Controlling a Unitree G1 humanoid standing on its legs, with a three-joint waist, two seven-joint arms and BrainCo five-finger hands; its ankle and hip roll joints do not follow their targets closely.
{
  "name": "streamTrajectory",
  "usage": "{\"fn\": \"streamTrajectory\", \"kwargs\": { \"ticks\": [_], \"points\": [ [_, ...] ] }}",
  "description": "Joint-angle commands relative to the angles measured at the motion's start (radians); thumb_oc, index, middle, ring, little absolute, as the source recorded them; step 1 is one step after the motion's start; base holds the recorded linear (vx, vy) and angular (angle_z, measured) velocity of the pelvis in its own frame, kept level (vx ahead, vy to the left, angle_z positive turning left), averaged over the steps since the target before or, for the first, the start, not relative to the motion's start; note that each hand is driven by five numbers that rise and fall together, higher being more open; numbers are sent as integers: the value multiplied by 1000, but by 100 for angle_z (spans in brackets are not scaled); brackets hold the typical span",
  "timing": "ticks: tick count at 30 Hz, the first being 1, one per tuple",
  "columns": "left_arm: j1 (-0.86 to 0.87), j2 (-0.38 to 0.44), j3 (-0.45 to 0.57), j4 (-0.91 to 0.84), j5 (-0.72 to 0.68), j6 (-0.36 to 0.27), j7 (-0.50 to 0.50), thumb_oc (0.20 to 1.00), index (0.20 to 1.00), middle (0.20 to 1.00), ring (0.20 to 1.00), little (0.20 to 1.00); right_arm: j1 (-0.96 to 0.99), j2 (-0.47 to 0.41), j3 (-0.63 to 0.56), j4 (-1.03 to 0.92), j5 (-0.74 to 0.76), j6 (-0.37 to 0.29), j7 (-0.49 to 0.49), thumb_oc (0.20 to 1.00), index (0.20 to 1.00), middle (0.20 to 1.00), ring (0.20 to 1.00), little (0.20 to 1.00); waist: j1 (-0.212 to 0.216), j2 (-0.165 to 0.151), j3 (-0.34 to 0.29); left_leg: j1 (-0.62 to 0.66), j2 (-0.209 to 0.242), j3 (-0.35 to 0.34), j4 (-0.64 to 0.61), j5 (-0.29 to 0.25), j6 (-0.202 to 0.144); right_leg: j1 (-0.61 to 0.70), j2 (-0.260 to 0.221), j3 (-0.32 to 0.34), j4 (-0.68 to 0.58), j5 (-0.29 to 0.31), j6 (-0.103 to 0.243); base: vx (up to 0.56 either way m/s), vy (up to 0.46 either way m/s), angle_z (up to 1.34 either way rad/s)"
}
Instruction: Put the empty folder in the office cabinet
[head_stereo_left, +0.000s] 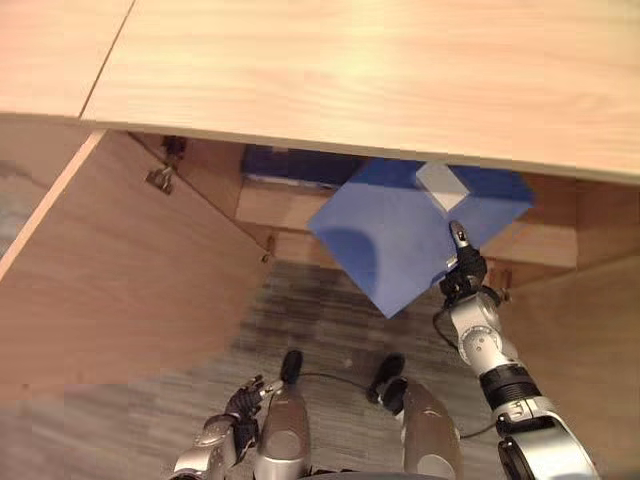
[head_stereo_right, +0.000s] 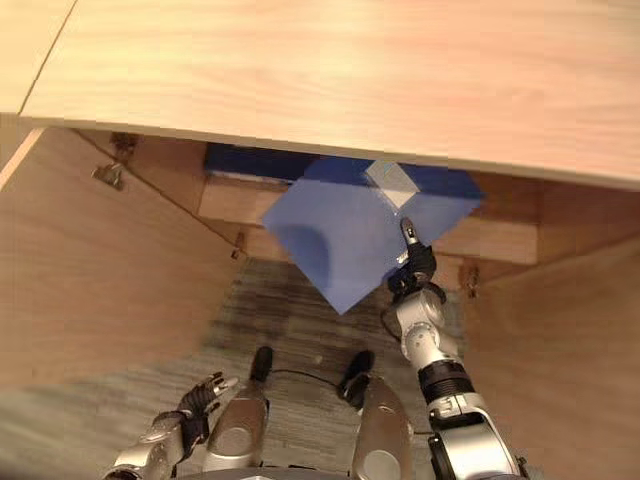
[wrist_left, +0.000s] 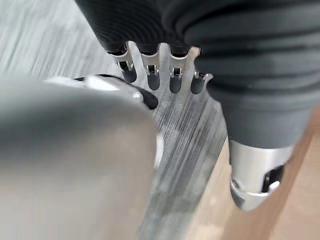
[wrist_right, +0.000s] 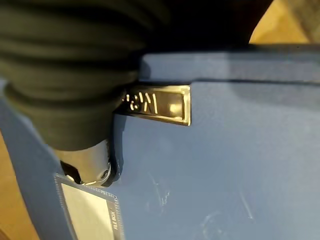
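A blue folder (head_stereo_left: 395, 240) with a white label (head_stereo_left: 441, 186) hangs tilted at the cabinet's opening, its upper corner under the wooden top (head_stereo_left: 380, 70). My right hand (head_stereo_left: 464, 272) is shut on the folder's lower right edge, the thumb (wrist_right: 87, 165) lying on the blue face (wrist_right: 225, 165) by a metal label holder (wrist_right: 160, 104); the fingers are hidden behind it. My left hand (head_stereo_left: 232, 415) hangs low by my side with relaxed fingers (wrist_left: 150, 72) and holds nothing.
The cabinet's left door (head_stereo_left: 120, 270) stands wide open, with a hinge (head_stereo_left: 160, 178) near its top. Another dark blue folder (head_stereo_left: 290, 165) lies inside on the shelf (head_stereo_left: 275, 205). A wooden panel (head_stereo_left: 590, 320) borders the right side. Grey carpet (head_stereo_left: 310, 310) lies below.
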Motion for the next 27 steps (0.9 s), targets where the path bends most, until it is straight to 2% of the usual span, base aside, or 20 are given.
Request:
{"fn": "streamTrajectory", "kwargs": {
  "ticks": [1, 2, 4, 6, 7, 14, 18, 21, 27],
  "points": [
    [-18, 29, -87, -35, -18, -2, 7, 1000, 1000, 1000, 1000, 1000, -68, -48, -38, -120, 27, -81, -10, 200, 200, 200, 200, 200, -47, 11, -12, -83, -153, 130, 22, -102, 48, 79, -128, 36, -149, 120, 202, -31, 137, 164],
    [-2, 34, -85, -61, -30, -1, 7, 1000, 1000, 1000, 1000, 1000, -114, -32, -34, -112, 35, -83, -9, 200, 200, 200, 200, 200, -23, 20, -15, -79, -155, 122, 8, -113, 63, 33, -123, 95, -92, 94, 191, 24, 161, 117],
    [-7, 42, -90, -68, -37, -4, 14, 1000, 1000, 1000, 1000, 1000, -156, -41, -37, -105, 36, -97, -23, 200, 200, 200, 200, 200, -16, 18, 0, -121, -175, 118, 67, -132, 72, 3, -126, 127, -73, 89, 185, -17, 90, -86],
    [-15, 55, -100, -73, -22, -3, 13, 1000, 1000, 1000, 1000, 1000, -171, -41, -58, -117, 39, -108, -36, 200, 200, 200, 200, 200, -14, 18, 1, -161, -191, 124, 113, -149, 81, -23, -139, 136, -45, 84, 180, -8, 74, -170],
    [-17, 68, -107, -80, -16, -2, 12, 1000, 1000, 1000, 1000, 1000, -215, -60, -73, -112, 46, -125, -52, 200, 200, 200, 200, 200, -12, 24, -1, -195, -202, 130, 148, -168, 94, -49, -151, 145, -21, 77, 177, -3, 98, -47],
    [-19, 110, -133, -146, -54, -13, 19, 1000, 1000, 1000, 1000, 1000, -404, -139, -113, -54, 83, -177, -104, 200, 200, 200, 200, 200, 7, 46, 0, -329, -227, 147, 298, -235, 121, -155, -187, 179, 74, 41, 169, -12, 59, -13],
    [-23, 123, -145, -196, -78, -7, 25, 1000, 1000, 1000, 1000, 1000, -448, -170, -162, -42, 105, -220, -133, 200, 200, 200, 200, 200, 5, 59, 7, -414, -236, 159, 413, -281, 135, -236, -204, 208, 169, 0, 158, -14, 36, 10],
    [-19, 124, -150, -205, -78, 0, 28, 1000, 1000, 1000, 1000, 1000, -442, -170, -200, -51, 118, -248, -154, 200, 200, 200, 200, 200, 1, 63, 4, -444, -240, 163, 450, -300, 141, -267, -208, 219, 207, -21, 151, 1, -10, 5],
    [-7, 141, -167, -209, -75, 9, 27, 1000, 1000, 1000, 1000, 1000, -485, -217, -220, 21, 148, -253, -176, 200, 200, 200, 200, 200, -3, 62, -5, -474, -229, 171, 510, -334, 145, -298, -212, 234, 248, -45, 143, 17, -4, -4]
  ]
}}
